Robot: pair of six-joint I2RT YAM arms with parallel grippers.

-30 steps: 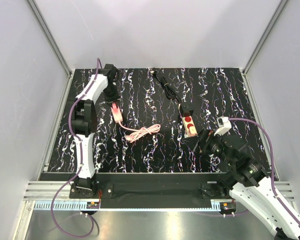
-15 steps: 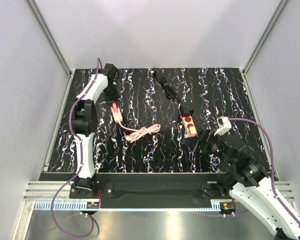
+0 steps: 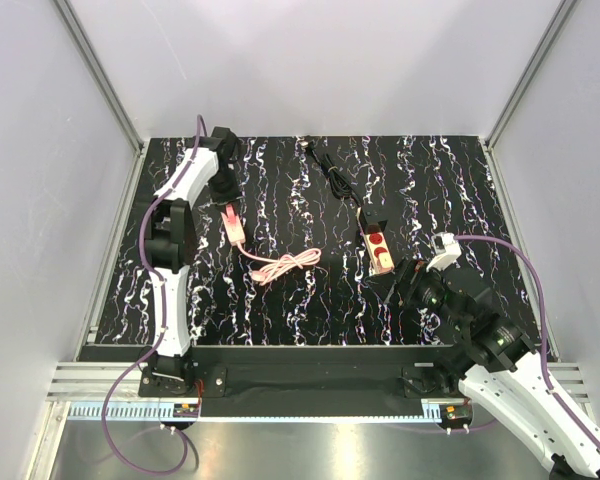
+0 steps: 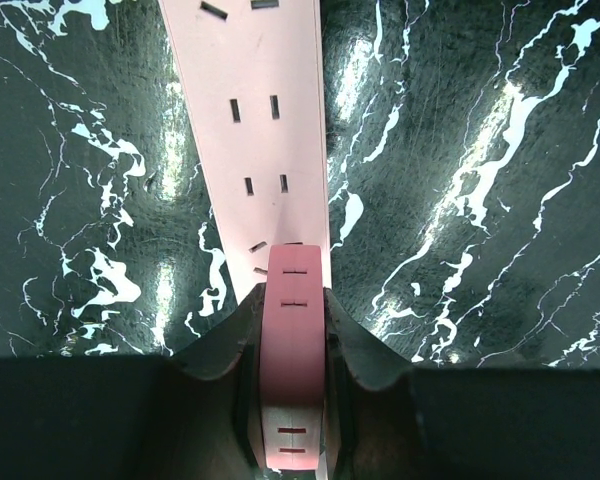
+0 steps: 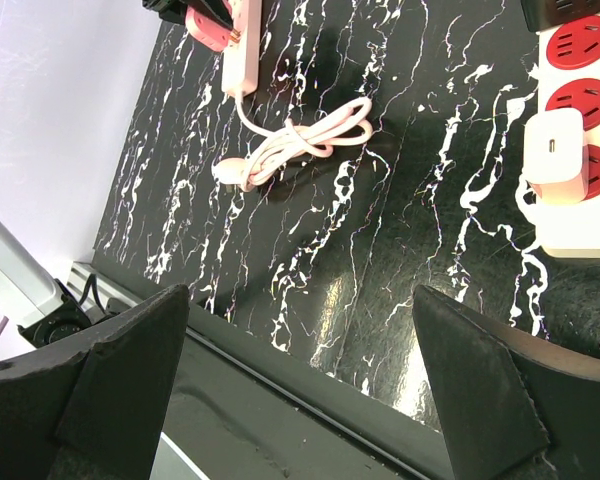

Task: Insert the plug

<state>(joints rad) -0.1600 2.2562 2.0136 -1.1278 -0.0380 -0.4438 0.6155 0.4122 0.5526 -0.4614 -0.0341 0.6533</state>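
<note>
Since the previous frames both grippers stayed put.

The left gripper (image 4: 292, 305) was clamped on the pink plug (image 4: 292, 370), with its fingers (image 4: 242, 335) pressed against both sides of the plug body. The plug's front end sat right at the near end of the pink power strip (image 4: 250, 120), which ran straight ahead of the jaws. I couldn't tell whether the prongs were touching a slot or just hovering.

The right gripper (image 5: 300, 300) stood wide open and held nothing. The red-and-white strip (image 5: 580, 100) with its white charger (image 5: 552, 145) lay ahead of it and off to one side.

My read was that the step in hand was aligning the prongs to a socket. To do that well:
- Keep the plug square to the strip's long axis. The strip looked slightly skewed against the jaw line.
- Pick one slot pair and centre on it before pressing.
- Push straight in without rocking.
- The strip lay loose on the mat (image 3: 310, 300), and the coiled pink cord (image 5: 290, 145) wouldn't anchor it, so it would likely slide under load. The free right arm could brace it.
</note>
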